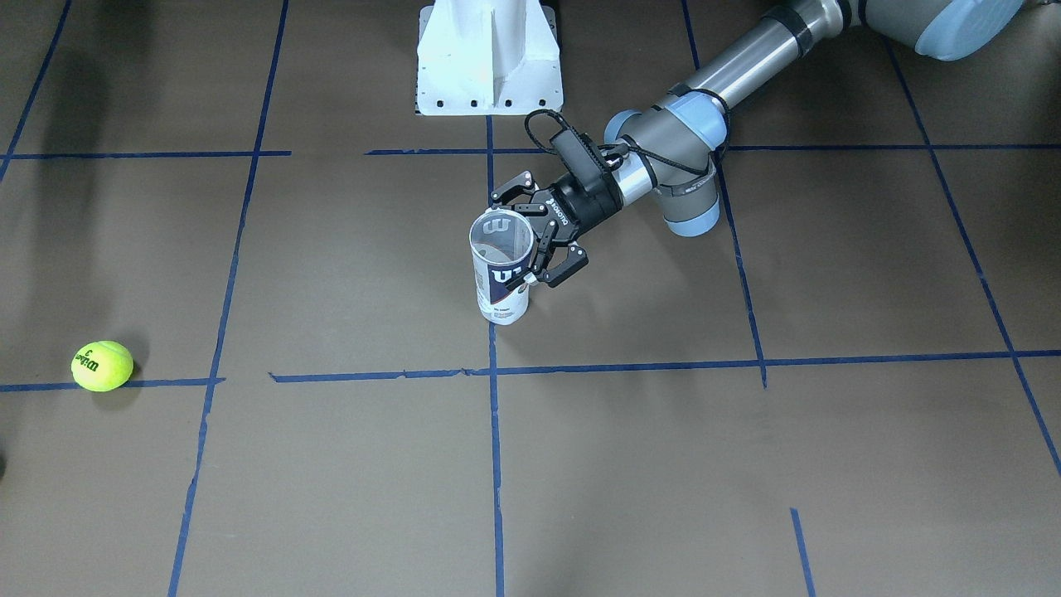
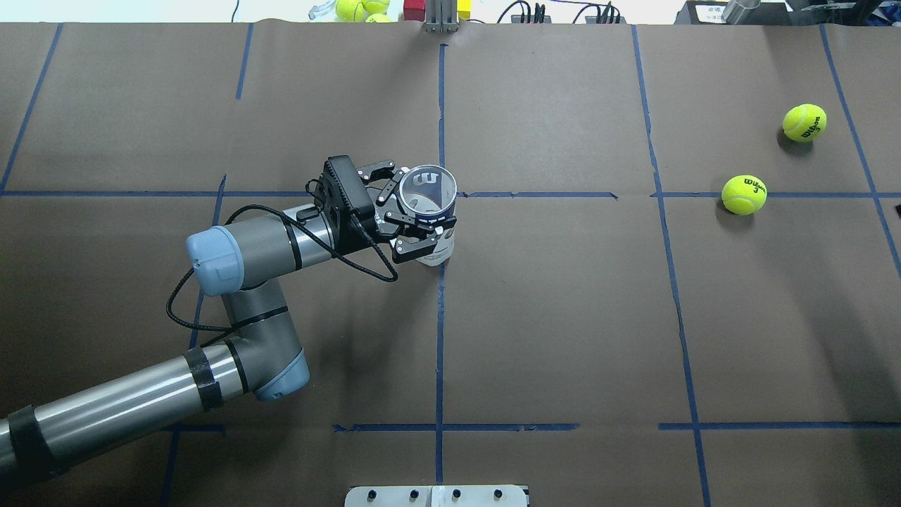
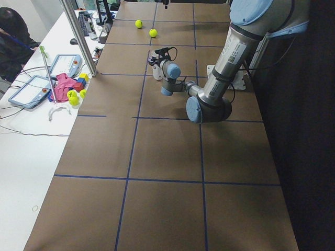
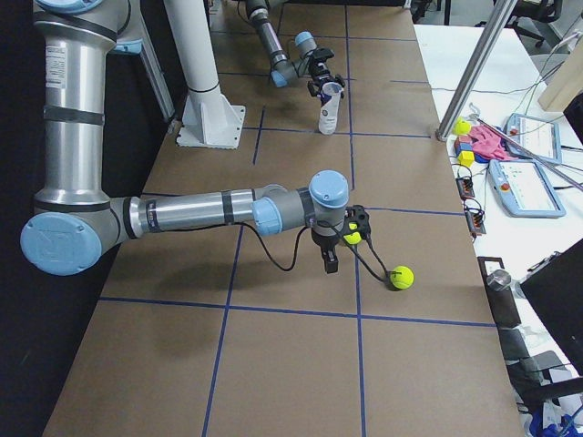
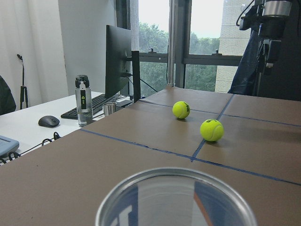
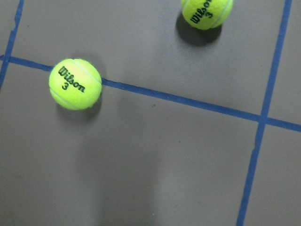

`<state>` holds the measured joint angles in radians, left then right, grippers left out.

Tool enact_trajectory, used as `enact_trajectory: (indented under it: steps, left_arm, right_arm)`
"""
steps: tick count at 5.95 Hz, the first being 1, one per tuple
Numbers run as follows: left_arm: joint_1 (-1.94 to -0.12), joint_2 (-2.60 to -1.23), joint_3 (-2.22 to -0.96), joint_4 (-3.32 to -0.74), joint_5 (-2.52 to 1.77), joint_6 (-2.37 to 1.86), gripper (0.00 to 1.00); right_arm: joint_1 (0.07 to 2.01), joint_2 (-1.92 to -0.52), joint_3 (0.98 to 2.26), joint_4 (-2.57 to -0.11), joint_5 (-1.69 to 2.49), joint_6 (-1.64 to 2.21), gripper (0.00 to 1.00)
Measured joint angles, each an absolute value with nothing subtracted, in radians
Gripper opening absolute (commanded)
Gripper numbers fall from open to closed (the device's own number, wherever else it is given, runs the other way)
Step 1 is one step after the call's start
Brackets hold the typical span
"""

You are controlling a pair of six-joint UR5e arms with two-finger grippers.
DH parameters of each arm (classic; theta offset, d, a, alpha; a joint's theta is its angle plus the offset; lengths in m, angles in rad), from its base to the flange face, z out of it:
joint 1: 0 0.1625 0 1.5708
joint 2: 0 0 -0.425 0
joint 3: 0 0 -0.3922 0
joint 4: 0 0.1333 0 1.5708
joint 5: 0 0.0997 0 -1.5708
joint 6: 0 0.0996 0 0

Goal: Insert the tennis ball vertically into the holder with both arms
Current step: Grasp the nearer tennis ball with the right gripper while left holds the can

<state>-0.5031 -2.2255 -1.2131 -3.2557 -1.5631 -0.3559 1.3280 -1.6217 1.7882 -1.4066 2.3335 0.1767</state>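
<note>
The clear can (image 1: 501, 278) with the white and navy label stands upright at the table's middle, its mouth open upward; it also shows in the overhead view (image 2: 431, 204). My left gripper (image 1: 540, 232) is shut on the can from the side, one finger on each side of it (image 2: 414, 210). Two yellow-green tennis balls lie on the table far to my right, one nearer (image 2: 744, 194) and one farther (image 2: 804, 122). My right gripper (image 4: 353, 228) shows in the exterior right view, pointing down above the balls; I cannot tell if it is open. The right wrist view shows both balls (image 6: 75, 84) (image 6: 207, 12) and no fingers.
The white pedestal base (image 1: 489, 58) stands at the robot's edge of the table. A side table beyond the far edge holds tablets, coloured blocks and spare balls (image 3: 73, 97). A metal post (image 3: 78, 36) stands at that edge. Blue tape lines cross the brown surface.
</note>
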Motion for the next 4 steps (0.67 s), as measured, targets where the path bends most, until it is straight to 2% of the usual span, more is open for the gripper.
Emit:
enact_trajectory:
  steps: [3, 4]
  left_arm:
    - [-0.503, -2.229, -1.213, -3.254, -1.563, -0.356, 0.89]
    - [-0.503, -2.23, -1.213, -3.255, -1.563, -0.356, 0.89]
  right_arm:
    - [1.15, -1.536, 1.766, -1.361, 2.205, 0.368, 1.0]
    - [1.112, -1.5, 1.715, -1.299, 2.169, 0.404, 1.0]
